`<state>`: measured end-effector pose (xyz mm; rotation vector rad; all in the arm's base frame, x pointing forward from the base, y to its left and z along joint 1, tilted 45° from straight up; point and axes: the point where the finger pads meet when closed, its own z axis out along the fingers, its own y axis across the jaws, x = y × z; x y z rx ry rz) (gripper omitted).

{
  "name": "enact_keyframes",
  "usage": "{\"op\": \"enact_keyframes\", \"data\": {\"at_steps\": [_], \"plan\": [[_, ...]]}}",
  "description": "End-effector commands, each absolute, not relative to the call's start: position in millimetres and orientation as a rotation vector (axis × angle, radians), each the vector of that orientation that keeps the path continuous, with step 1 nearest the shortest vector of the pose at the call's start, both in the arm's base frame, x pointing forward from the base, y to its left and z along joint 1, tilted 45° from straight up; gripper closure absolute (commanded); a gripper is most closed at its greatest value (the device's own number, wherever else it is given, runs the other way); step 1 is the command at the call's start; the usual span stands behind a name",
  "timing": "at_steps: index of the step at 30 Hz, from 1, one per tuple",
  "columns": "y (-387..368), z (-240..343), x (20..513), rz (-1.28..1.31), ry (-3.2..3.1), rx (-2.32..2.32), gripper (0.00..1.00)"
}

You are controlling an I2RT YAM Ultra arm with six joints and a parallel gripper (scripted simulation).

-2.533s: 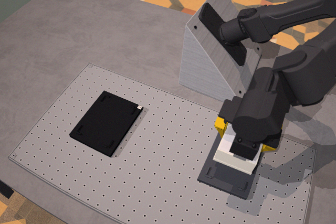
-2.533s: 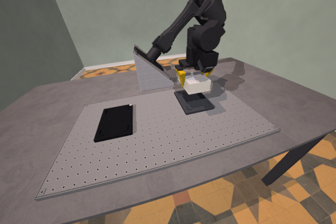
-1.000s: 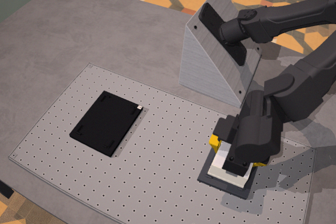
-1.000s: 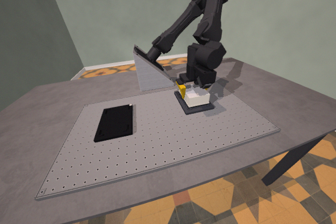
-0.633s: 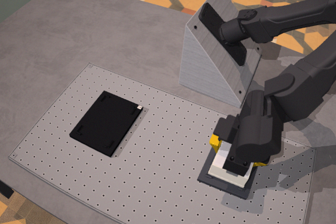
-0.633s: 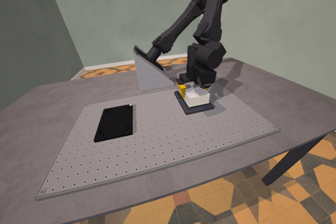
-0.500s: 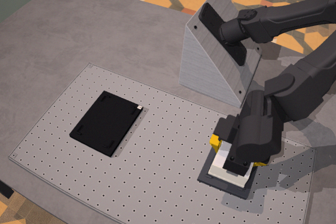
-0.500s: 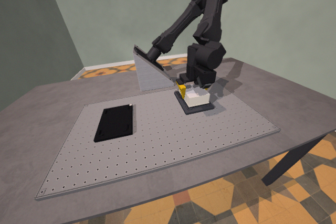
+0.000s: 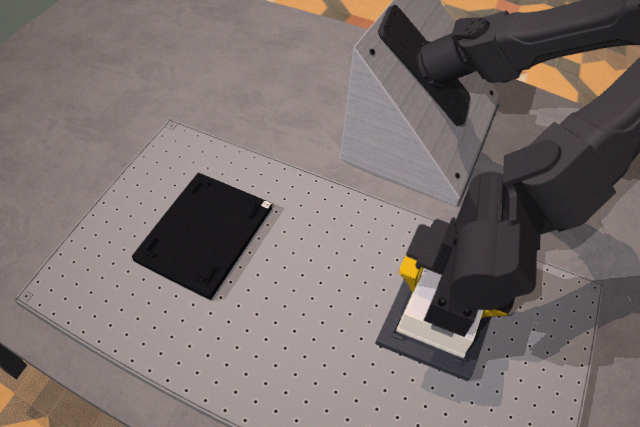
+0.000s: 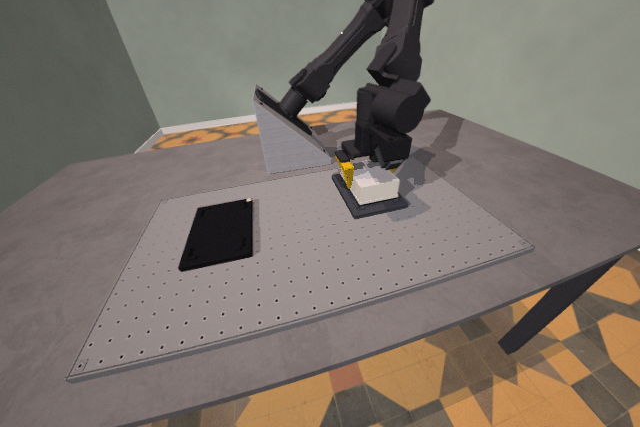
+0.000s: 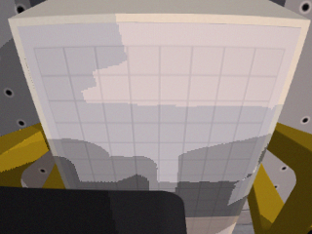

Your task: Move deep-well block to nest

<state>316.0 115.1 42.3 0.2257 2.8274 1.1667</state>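
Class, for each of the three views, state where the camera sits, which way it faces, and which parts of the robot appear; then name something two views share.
Top: high above the table, angled down at the perforated plate; shows the arm and gripper over the white block.
Exterior: across the table from the arm's base, facing it; shows the whole arm.
Wrist: on the gripper, looking down at the block's gridded top; shows yellow fingers on both sides.
Shared: top and exterior both show the black nest.
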Motion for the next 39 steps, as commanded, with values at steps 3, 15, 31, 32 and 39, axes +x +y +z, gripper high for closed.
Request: {"op": "enact_keyframes", "data": {"at_steps": [3,15,31,32,39], "plan": [[113.5,44.4,318.6,1.162,2.815,0.228,1.00],[114.7,43.1,318.4,1.162,2.815,0.228,1.00],[116.2,41.4,318.4,1.162,2.815,0.228,1.00],[116.4,41.2,318.4,1.162,2.815,0.228,1.00],[117.1,40.4,318.4,1.162,2.815,0.228,1.00]]}}
